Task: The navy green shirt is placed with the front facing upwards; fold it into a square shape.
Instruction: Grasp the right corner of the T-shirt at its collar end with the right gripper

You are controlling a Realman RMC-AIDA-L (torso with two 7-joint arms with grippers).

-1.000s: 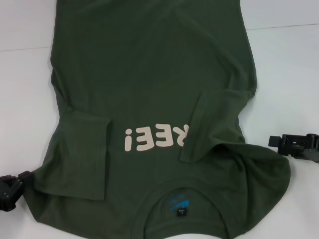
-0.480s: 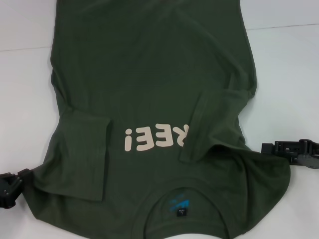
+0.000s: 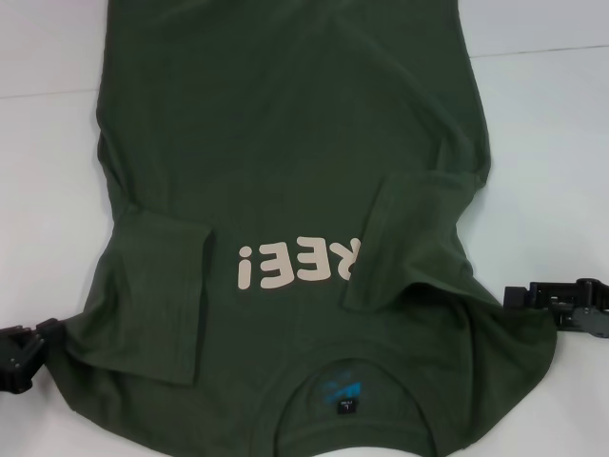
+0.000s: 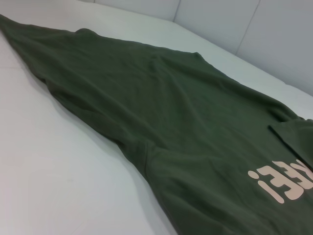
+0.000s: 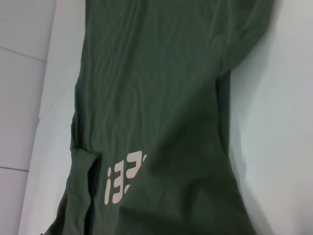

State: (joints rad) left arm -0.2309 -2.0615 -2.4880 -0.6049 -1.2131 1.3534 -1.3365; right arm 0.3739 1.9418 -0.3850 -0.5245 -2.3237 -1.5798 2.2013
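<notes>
The navy green shirt (image 3: pixel 295 143) lies flat on the white table, front up. Its pale beige letters (image 3: pixel 300 264) read upside down from my head view, and the collar with a black label and blue print (image 3: pixel 344 400) is nearest me. Both sleeves are folded inward over the chest, one (image 3: pixel 157 295) on the left and one (image 3: pixel 404 238) on the right. My left gripper (image 3: pixel 43 340) sits low at the shirt's near left shoulder edge. My right gripper (image 3: pixel 519 297) is at the near right shoulder edge. The wrist views show the shirt (image 4: pixel 186 127) (image 5: pixel 161 98) and its letters.
The white table (image 3: pixel 552 143) spreads bare on both sides of the shirt, and a seam line crosses it at the back. A pale wall panel (image 4: pixel 254 34) rises behind the table's far edge.
My right gripper has dropped lower and closer to the shirt's right shoulder edge. The left gripper has shifted slightly in toward the left shoulder. The shirt has not moved.
</notes>
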